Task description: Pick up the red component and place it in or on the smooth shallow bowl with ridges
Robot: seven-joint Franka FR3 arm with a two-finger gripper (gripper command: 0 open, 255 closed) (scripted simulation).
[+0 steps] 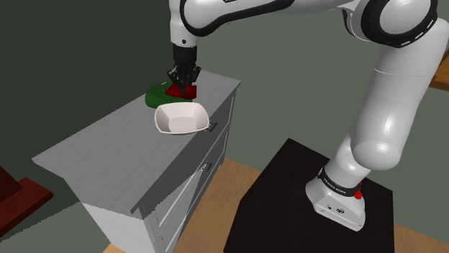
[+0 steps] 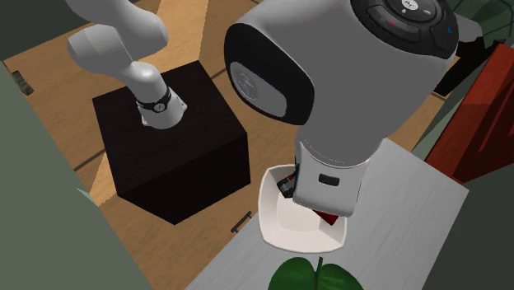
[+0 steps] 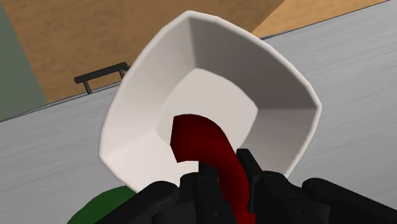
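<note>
Dark red curved component [image 3: 202, 141] is clamped between the fingers [image 3: 249, 170] of the all-black two-finger hand [image 3: 226, 168], bottom centre of the wrist view. Its free end arches over the inside of the plain white squarish shallow bowl [image 3: 146, 83]. Can't tell if it touches the bowl.

Shoulder view: the component [image 1: 182, 91] sits upper centre, gripped directly under the hand [image 1: 184, 77]. It is just behind the bowl [image 1: 181, 118], with a dark green leaf-shaped piece [image 1: 154, 95] just beside it on the left. The bowl sits at the right-hand edge of the grey cabinet worktop [image 1: 101, 154], above the drawer fronts.

Second exterior view: a red sliver of the component [image 2: 329, 218] shows below the arm's pale wrist housing, over the bowl [image 2: 284, 235] at lower centre. The green piece [image 2: 317, 276] is at the bottom edge.

The black box stand [image 2: 165, 156] is left of centre on a tan wood-look floor [image 2: 136, 239]. A black drawer handle [image 3: 98, 75] shows beyond the bowl in the wrist view.
</note>
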